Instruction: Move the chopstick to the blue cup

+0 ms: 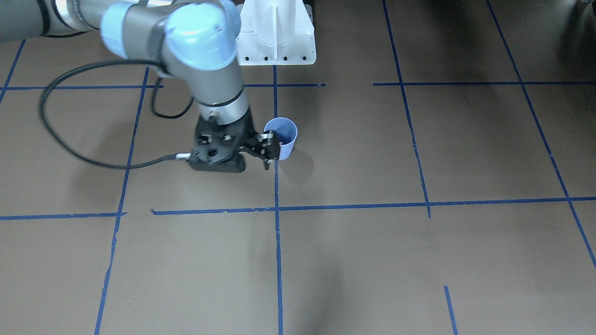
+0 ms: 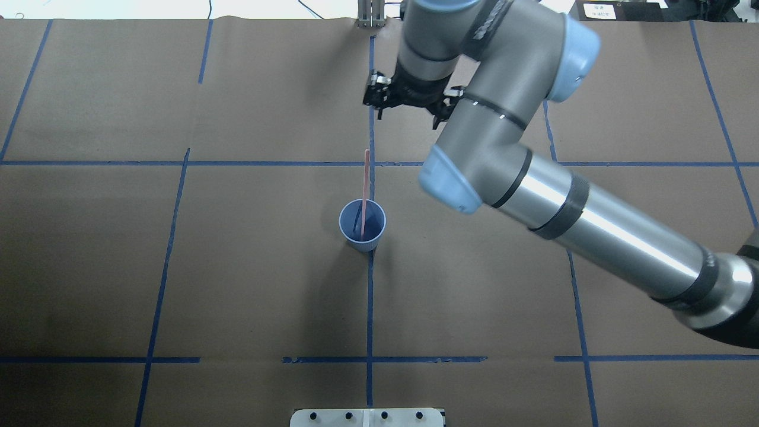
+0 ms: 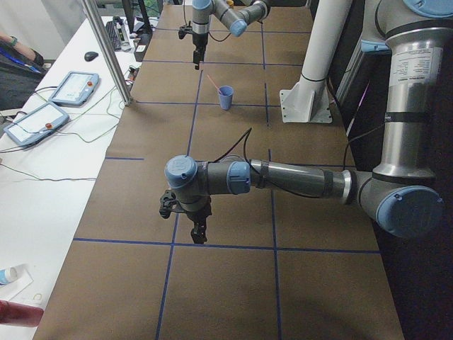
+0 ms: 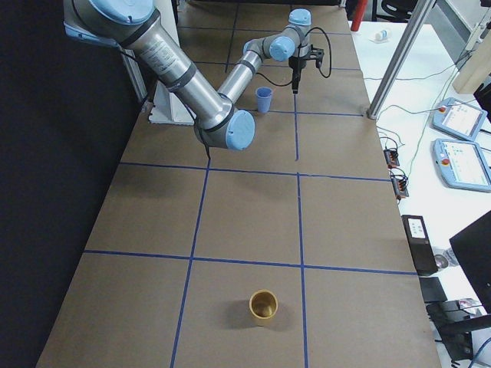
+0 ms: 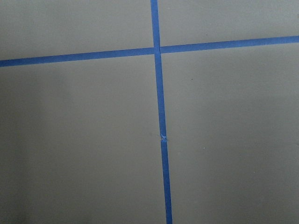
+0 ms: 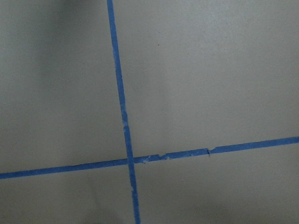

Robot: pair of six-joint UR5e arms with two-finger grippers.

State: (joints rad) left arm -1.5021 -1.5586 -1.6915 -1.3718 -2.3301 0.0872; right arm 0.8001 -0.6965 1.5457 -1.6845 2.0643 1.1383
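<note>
The blue cup (image 2: pixel 372 228) stands upright at the table's middle on a blue tape line. One thin pink chopstick (image 2: pixel 366 178) stands in it and leans toward the far side, free of any gripper. My right gripper (image 2: pixel 375 99) hangs beyond the cup, apart from the chopstick's tip, with its fingers apart and empty. In the front-facing view the right gripper (image 1: pixel 269 150) overlaps the cup (image 1: pixel 287 139) and hides the chopstick. My left gripper (image 3: pixel 198 234) shows only in the exterior left view, high over bare table far from the cup (image 3: pixel 226 97). I cannot tell whether it is open.
The white robot base (image 1: pixel 277 32) stands at the robot's edge of the table. A black cable (image 1: pixel 60 135) loops from the right wrist. A yellow-brown cup (image 4: pixel 265 307) stands at the table's right end. A metal post (image 3: pixel 106 53) rises at the operators' side.
</note>
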